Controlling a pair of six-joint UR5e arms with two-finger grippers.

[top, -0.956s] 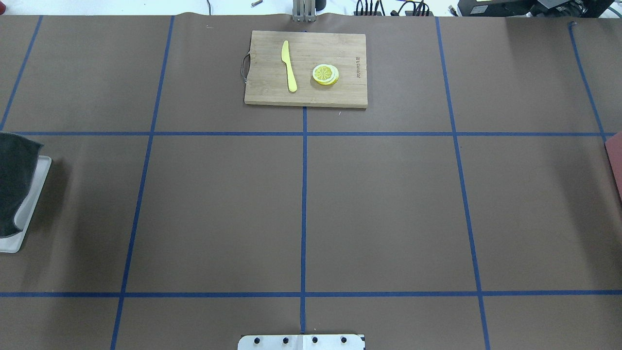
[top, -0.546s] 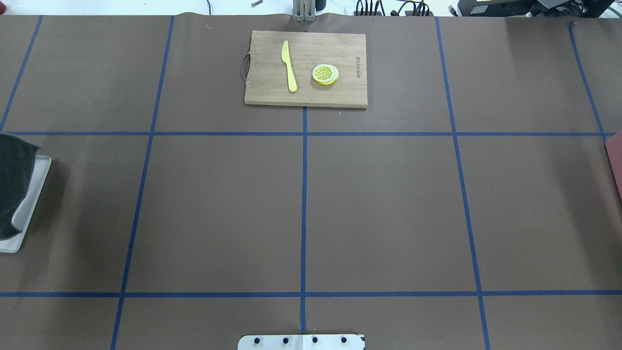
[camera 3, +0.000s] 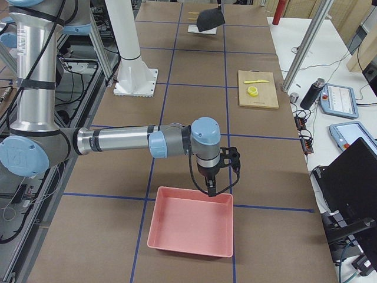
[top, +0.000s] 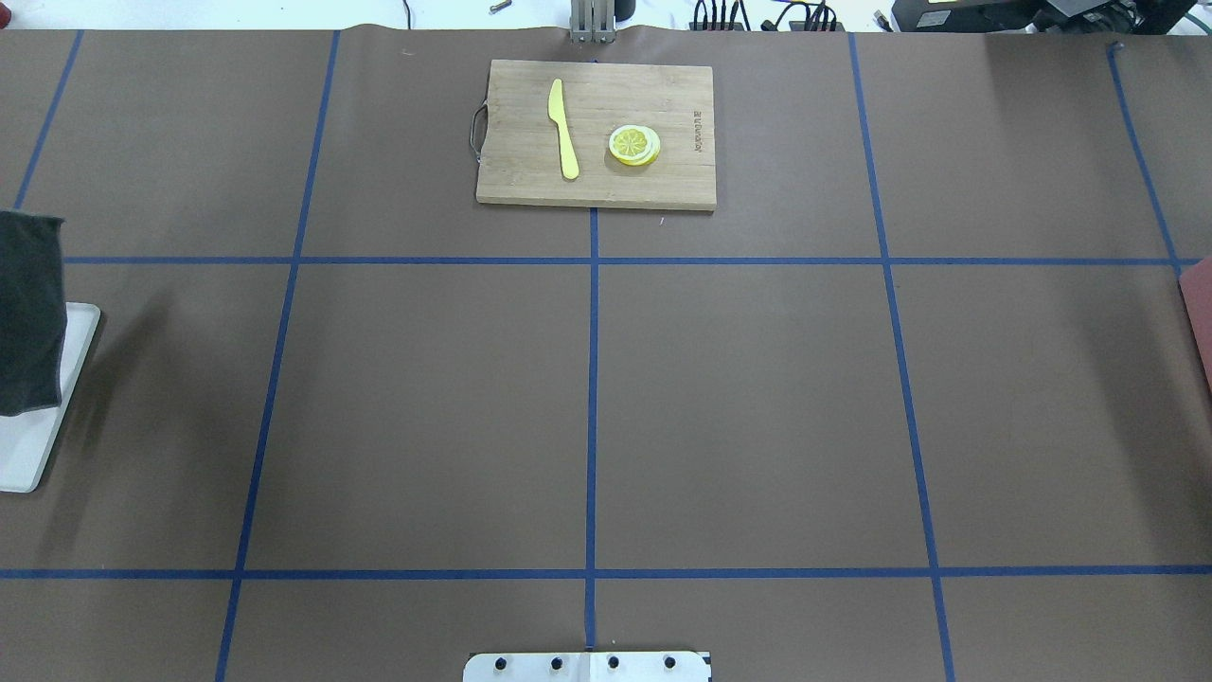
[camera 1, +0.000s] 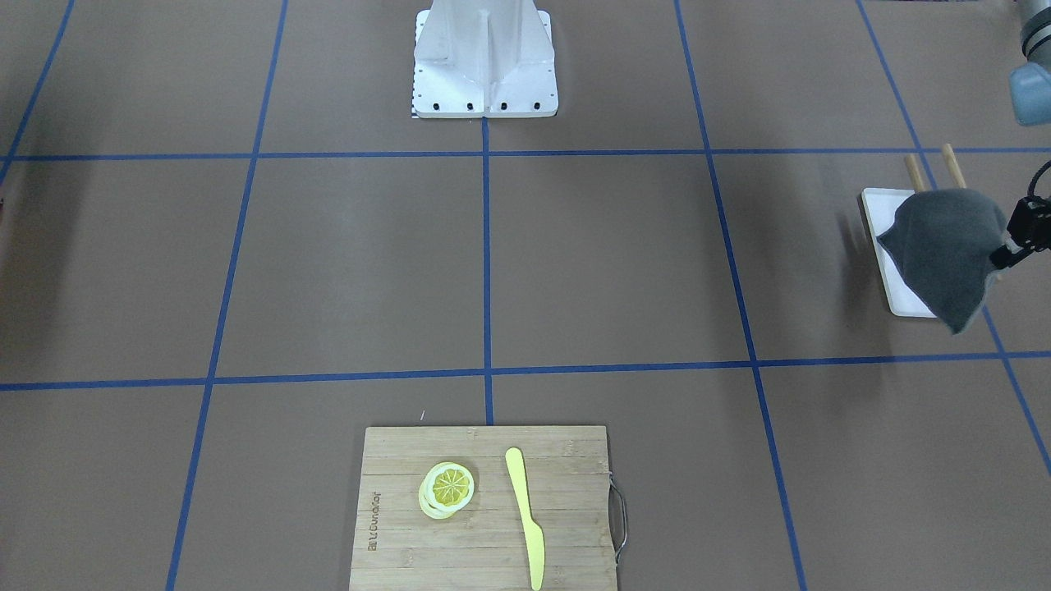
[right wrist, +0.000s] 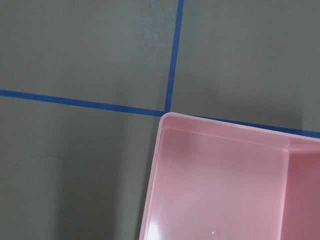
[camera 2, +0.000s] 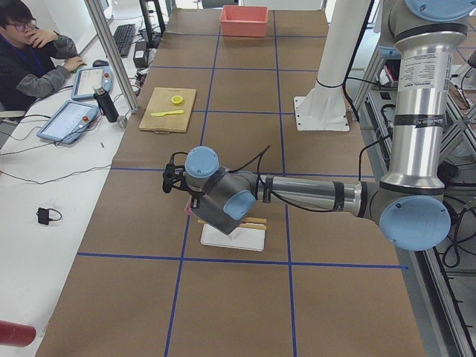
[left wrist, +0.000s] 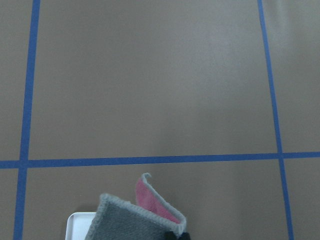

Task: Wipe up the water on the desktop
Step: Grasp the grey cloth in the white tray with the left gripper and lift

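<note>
The brown desktop (top: 426,407) with blue tape lines shows no clear water patch; a faint curved outline (right wrist: 35,175) shows in the right wrist view. My left gripper (camera 1: 1016,240) is shut on a grey cloth (camera 1: 944,246), which hangs above the white tray (camera 1: 891,275) at the table's left end. The cloth (top: 28,313) also shows in the overhead view and, with a pink underside, in the left wrist view (left wrist: 130,222). My right gripper (camera 3: 212,187) hovers over the near rim of a pink bin (camera 3: 191,227); I cannot tell whether it is open or shut.
A bamboo cutting board (top: 597,133) with a yellow knife (top: 564,128) and lemon slices (top: 634,145) lies at the far middle. Two wooden sticks (camera 1: 932,168) lie by the tray. The robot base (camera 1: 484,66) stands mid-table. An operator (camera 2: 30,52) sits beyond.
The cloth has risen in my left gripper and shifted toward the far side, so more of the white tray shows bare. Nothing else has moved.
</note>
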